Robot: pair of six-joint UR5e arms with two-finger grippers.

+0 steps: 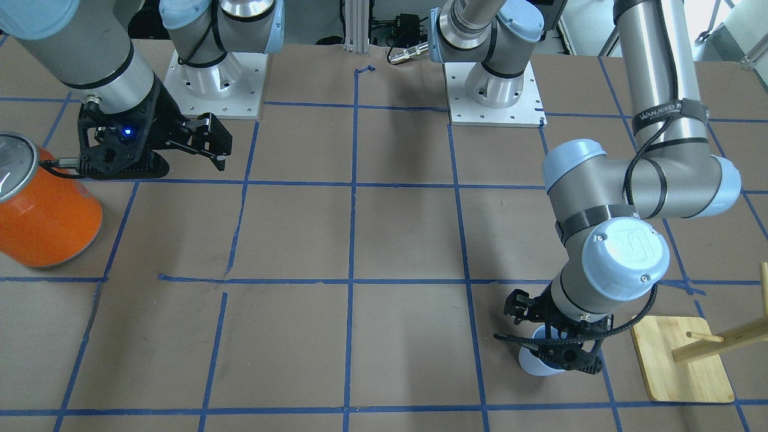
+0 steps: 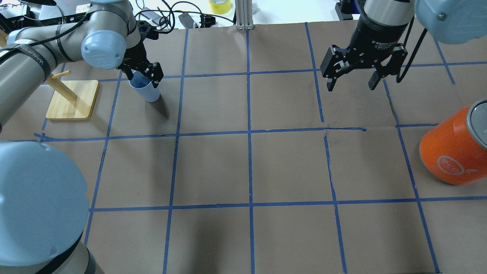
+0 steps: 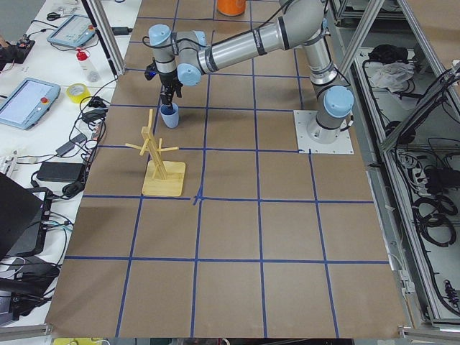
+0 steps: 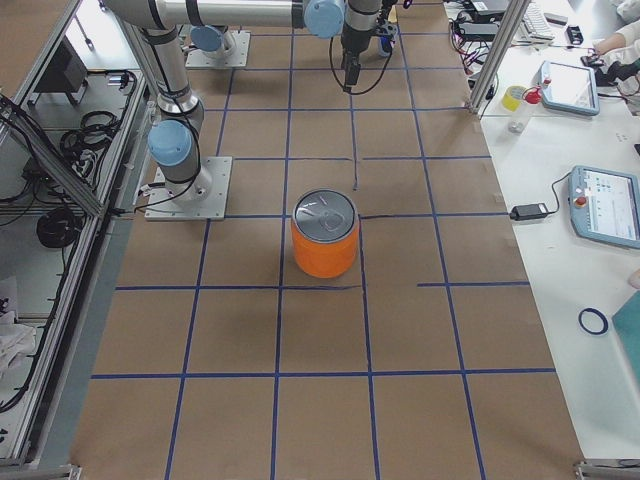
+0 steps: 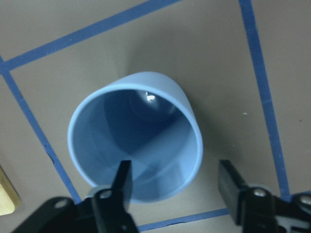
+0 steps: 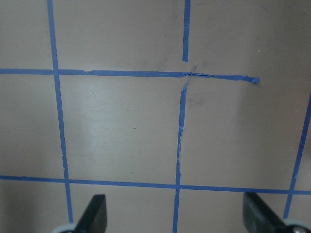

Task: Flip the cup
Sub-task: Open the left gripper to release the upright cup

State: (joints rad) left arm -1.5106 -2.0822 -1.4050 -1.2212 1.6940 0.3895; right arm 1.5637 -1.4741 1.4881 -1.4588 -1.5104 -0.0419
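The cup is a small pale blue tumbler that stands mouth up on the brown table at the far left. It also shows in the front view and the left wrist view. My left gripper is open right above the cup's rim. In the left wrist view, my left gripper has one finger over the cup's inside and the other outside its wall, neither pressing on it. My right gripper is open and empty above bare table at the far right.
A large orange can with a silver top stands at the right edge. A wooden peg stand on a bamboo base stands just left of the cup. Blue tape lines cross the table.
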